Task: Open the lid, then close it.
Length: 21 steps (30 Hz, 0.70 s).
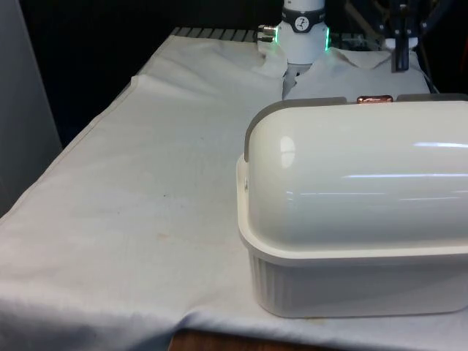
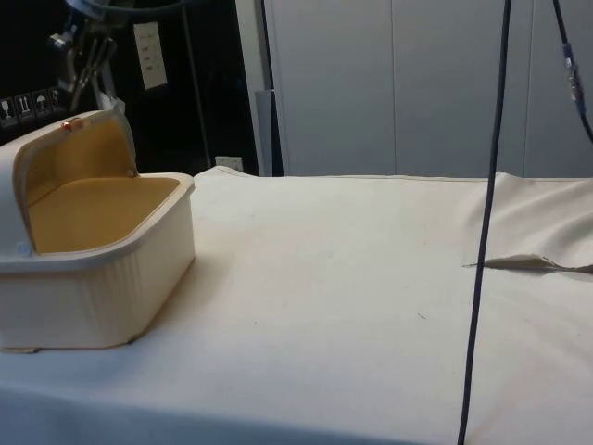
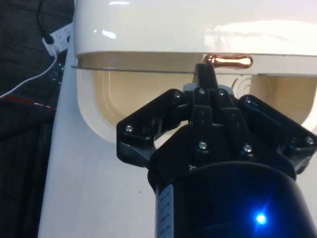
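Observation:
A cream bread box stands on the white cloth at the front view's right, with a ribbed base [image 1: 351,285] [image 2: 120,278]. Its rounded lid [image 1: 358,175] [image 2: 79,153] is rolled back, and the side view shows the tan inside. A small copper handle [image 1: 374,98] [image 2: 69,123] [image 3: 229,61] sits at the top of the raised lid's edge. My black gripper [image 1: 401,62] [image 2: 83,79] [image 3: 205,72] hangs just above that handle. Its fingers are shut together with nothing between them, the tips close to the handle but apart from it.
White cloth [image 1: 146,190] stretches wide over the front view's left and middle. In the side view a black cable [image 2: 482,232] hangs down across the table, and a cloth fold [image 2: 528,264] lies beside it. The box sits near the table's front edge.

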Available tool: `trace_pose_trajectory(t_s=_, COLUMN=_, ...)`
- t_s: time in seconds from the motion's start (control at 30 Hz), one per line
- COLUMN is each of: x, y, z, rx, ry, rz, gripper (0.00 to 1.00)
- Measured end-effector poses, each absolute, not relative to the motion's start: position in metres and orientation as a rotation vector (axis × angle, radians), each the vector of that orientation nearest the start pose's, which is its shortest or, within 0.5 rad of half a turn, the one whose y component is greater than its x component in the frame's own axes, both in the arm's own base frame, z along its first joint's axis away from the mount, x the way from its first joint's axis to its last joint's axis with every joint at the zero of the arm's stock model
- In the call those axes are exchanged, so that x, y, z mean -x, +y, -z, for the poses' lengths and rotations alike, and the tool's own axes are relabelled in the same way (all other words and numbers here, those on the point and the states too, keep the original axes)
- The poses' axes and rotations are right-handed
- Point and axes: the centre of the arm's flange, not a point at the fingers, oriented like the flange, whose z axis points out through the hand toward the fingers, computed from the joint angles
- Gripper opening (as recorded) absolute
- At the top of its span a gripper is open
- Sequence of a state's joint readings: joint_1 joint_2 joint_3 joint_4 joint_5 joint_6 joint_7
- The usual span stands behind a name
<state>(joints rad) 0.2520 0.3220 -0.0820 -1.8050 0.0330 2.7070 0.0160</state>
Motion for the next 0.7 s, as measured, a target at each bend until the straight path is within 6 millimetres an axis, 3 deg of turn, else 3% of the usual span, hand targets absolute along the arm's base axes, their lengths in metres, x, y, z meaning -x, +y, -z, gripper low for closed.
trace_pose_trajectory(t_s=0.7, x=-0.672, y=0.119, z=-0.489, rx=2.969, ry=-0.211, rz=0.826, gripper=0.0)
